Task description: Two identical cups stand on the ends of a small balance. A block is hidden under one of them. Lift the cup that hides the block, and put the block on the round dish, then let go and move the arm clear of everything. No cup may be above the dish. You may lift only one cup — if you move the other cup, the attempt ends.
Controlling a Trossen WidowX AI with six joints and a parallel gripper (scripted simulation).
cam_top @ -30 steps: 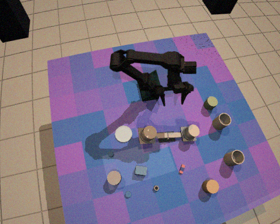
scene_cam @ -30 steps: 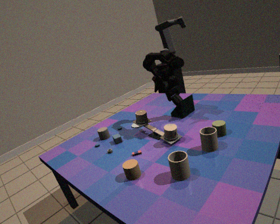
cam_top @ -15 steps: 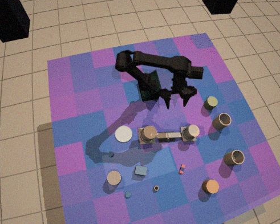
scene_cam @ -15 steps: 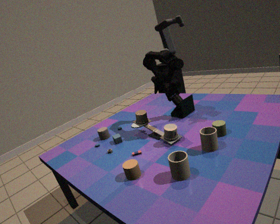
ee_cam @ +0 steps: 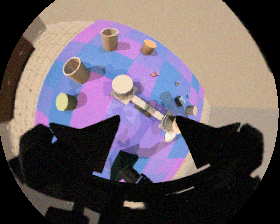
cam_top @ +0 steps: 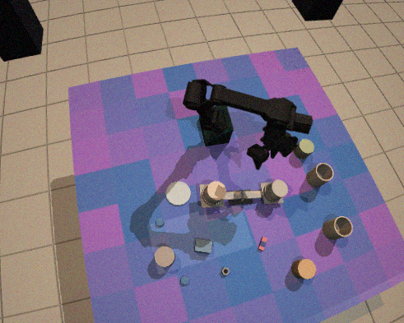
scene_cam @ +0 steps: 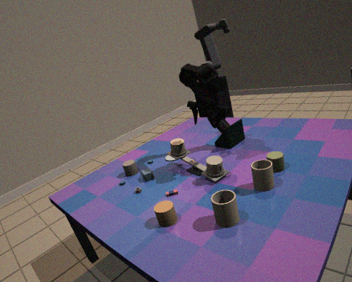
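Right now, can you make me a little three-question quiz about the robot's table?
1. True or false: the pincer is holding a cup.
2. Which is nearer the dish: the green can or the balance?
3. Fill in: the balance carries ___ cups.

Key: 1 false; 2 the balance; 3 two.

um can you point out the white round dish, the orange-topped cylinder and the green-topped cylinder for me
white round dish (cam_top: 178,193): top view, on its upper face
orange-topped cylinder (cam_top: 306,269) (scene_cam: 165,214): top view, on its top; exterior view, on its side
green-topped cylinder (cam_top: 305,148): top view, on its top
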